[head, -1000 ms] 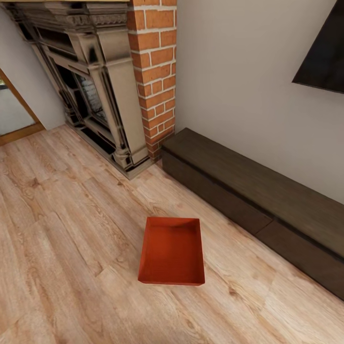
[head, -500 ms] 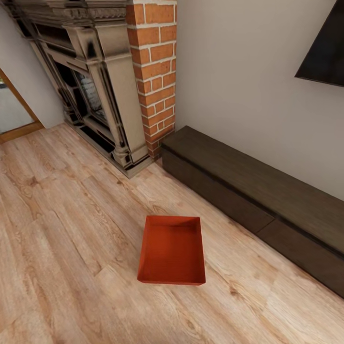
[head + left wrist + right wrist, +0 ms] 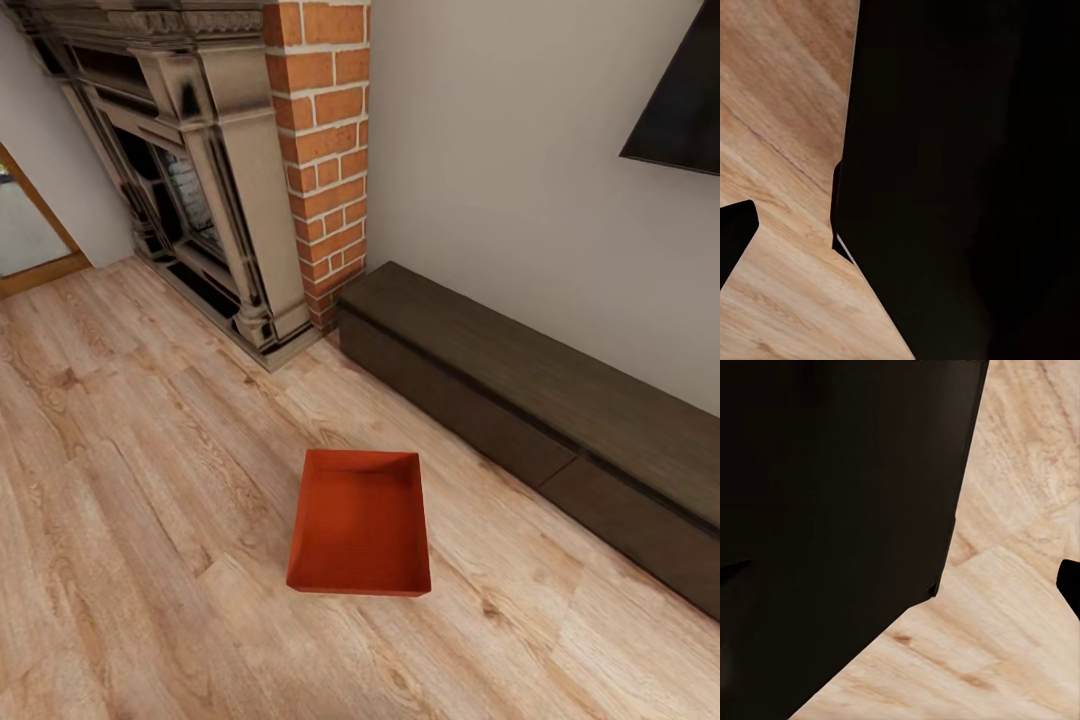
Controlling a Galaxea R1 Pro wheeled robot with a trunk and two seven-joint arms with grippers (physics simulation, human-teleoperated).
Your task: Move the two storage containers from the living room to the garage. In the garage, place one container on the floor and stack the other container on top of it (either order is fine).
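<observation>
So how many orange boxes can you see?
1. The orange box sits open on the wood floor, in front of the long dark bench and right of the fireplace. A second one may be outside the picture.

The TV (image 3: pixel 678 105) is cut by the right edge, and the bench (image 3: pixel 560 425) also. A black mass (image 3: pixel 967 180) hides most of both wrist views; gripper state is unclear.
</observation>
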